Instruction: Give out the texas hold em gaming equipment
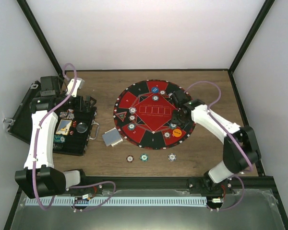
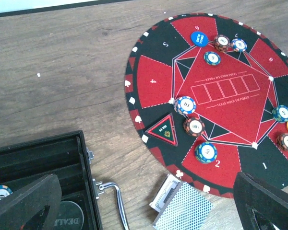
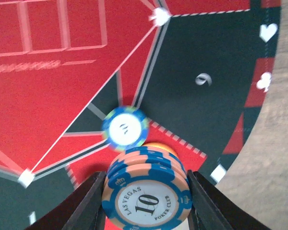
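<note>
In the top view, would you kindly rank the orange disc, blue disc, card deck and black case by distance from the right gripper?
1. Orange disc, beside right gripper.
2. Blue disc, far side.
3. Card deck, left of mat.
4. Black case, far left.

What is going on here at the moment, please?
The right hand grips a stack of chips at the right side of the round poker mat, where other chips lie. The left hand hangs open by the open case, holding nothing. A deck of cards lies on the table between case and mat, and three chips sit loose in front of the mat.
</note>
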`<state>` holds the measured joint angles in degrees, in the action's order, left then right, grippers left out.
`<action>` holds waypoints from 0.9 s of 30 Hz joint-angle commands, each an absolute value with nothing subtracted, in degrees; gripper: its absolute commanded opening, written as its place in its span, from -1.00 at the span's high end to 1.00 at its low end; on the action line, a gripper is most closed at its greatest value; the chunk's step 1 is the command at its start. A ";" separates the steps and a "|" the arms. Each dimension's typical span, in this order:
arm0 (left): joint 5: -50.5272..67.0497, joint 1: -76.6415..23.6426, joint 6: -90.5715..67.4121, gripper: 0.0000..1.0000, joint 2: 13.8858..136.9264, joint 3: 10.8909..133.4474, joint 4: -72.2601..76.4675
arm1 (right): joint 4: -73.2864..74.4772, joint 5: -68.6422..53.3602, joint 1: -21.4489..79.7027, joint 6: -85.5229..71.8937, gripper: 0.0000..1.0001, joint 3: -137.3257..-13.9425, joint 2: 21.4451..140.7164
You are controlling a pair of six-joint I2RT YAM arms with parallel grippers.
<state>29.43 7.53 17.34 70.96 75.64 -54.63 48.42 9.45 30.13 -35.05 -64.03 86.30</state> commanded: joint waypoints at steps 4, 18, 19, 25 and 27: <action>28.75 7.84 20.39 -1.00 70.51 76.13 -56.36 | 39.12 7.67 20.23 -29.81 0.48 -63.14 93.84; 30.50 7.85 40.84 -1.00 70.06 70.07 -64.49 | 34.06 7.35 18.25 -28.07 0.48 -67.03 105.39; 30.58 7.85 42.46 -1.00 69.97 69.43 -64.92 | 34.02 7.44 18.15 -28.04 0.48 -67.30 105.79; 32.86 7.80 47.81 -1.00 70.63 66.28 -66.94 | 34.10 7.17 17.89 -28.04 0.28 -67.94 107.03; 33.83 7.74 49.25 -1.00 71.11 65.19 -67.24 | 34.27 7.11 17.85 -28.04 -0.03 -67.77 106.41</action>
<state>30.46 7.53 43.13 70.96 66.83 -65.23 35.44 6.72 18.46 -28.91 -66.37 105.62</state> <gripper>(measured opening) 0.999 0.434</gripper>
